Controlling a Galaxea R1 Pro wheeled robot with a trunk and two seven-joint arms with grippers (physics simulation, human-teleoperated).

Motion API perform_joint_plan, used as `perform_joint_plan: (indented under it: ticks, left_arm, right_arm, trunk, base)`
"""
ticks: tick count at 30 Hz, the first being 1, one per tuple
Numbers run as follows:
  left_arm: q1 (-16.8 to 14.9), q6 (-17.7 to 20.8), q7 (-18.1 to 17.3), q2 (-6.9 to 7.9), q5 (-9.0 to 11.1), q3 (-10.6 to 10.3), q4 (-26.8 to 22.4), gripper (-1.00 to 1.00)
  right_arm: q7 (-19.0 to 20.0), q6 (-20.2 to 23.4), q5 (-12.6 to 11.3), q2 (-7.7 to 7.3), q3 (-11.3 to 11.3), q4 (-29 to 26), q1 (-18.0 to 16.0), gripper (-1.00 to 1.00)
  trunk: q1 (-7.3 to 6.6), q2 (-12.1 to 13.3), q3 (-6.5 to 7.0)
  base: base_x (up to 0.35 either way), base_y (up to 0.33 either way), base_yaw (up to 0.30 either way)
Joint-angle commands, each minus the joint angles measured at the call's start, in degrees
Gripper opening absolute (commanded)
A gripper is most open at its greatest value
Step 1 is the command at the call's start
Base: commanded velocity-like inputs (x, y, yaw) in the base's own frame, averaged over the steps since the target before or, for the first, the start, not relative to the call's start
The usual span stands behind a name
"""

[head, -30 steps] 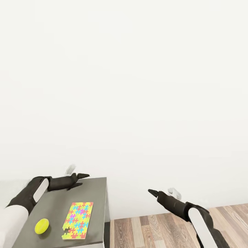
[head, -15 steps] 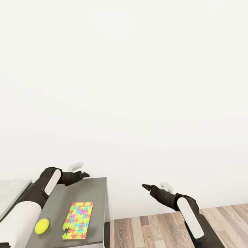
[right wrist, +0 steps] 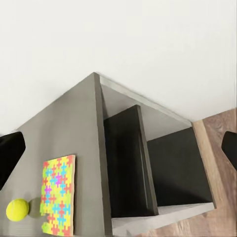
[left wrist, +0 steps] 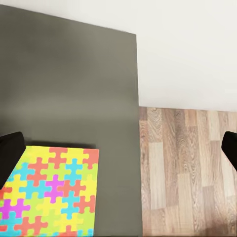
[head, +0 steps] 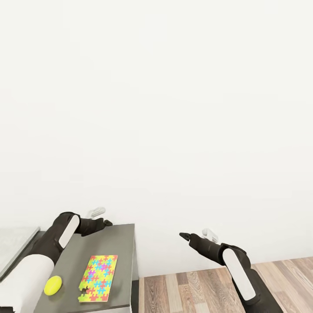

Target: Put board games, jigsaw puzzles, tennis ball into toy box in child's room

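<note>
Both arms have reached a little forward and inward since the earliest frame, while the jigsaw puzzle point(head: 98, 278) and tennis ball point(head: 53, 285) lie unmoved on the dark grey worktop point(head: 117, 239). The puzzle is a thin, flat, stiff board lying flush on the surface, so it likely offers no edge to pinch from above; judged best practice is to slide it until a short edge overhangs the worktop's right edge, then grip across the thickness. A few pieces at its near corner look loose or missing, so treat the board as fragile. The ball, just beside the puzzle, is light and round and may roll if nudged; close on it across its middle from above. The left gripper point(head: 105, 223) hovers over the far corner of the worktop with jaws wide apart, tips at the frame sides in the left wrist view. The right gripper point(head: 184, 236) hangs over the wood floor point(head: 278, 278), well apart from the worktop; its jaws also stand spread. Open floor lies to the right; a white wall point(head: 174, 108) stands close behind the worktop.
</note>
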Motion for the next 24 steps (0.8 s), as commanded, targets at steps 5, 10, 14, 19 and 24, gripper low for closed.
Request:
perform_joint_plan:
  ticks: [5,10,14,19,24]
  left_arm:
    - [-0.01,-3.36,2.51,-2.47,-1.86,-1.47,3.44,1.0]
    - [-0.04,-4.96,8.03,-4.25,-2.09,-1.81,5.28,1.0]
    - [-0.02,-5.19,9.59,-4.51,-2.09,-1.67,5.55,1.0]
    - [-0.02,-5.15,10.17,-4.72,-2.11,-1.82,5.64,1.0]
    - [-0.03,-5.08,10.27,-4.69,-2.02,-1.67,5.65,1.0]
  right_arm:
    - [0.37,-1.33,2.43,0.01,0.11,-0.45,-0.02,1.0]
    - [0.46,-2.96,2.89,0.02,0.15,-0.63,-0.02,1.0]
    - [0.48,-3.24,2.96,-0.02,0.15,-0.71,0.0,1.0]
    - [0.48,-3.32,2.98,-0.06,0.15,-0.74,-0.02,1.0]
    - [0.48,-3.34,2.98,-0.06,0.15,-0.74,-0.02,1.0]
  trunk:
    - [0.02,-0.05,-0.03]
    - [0.02,-0.05,-0.03]
    - [0.02,-0.05,-0.03]
    - [0.02,-0.05,-0.03]
    - [0.02,-0.05,-0.11]
  base:
    - [0.0,0.0,0.0]
    - [0.0,0.0,0.0]
    - [0.0,0.0,0.0]
    - [0.0,0.0,0.0]
    - [0.0,0.0,0.0]
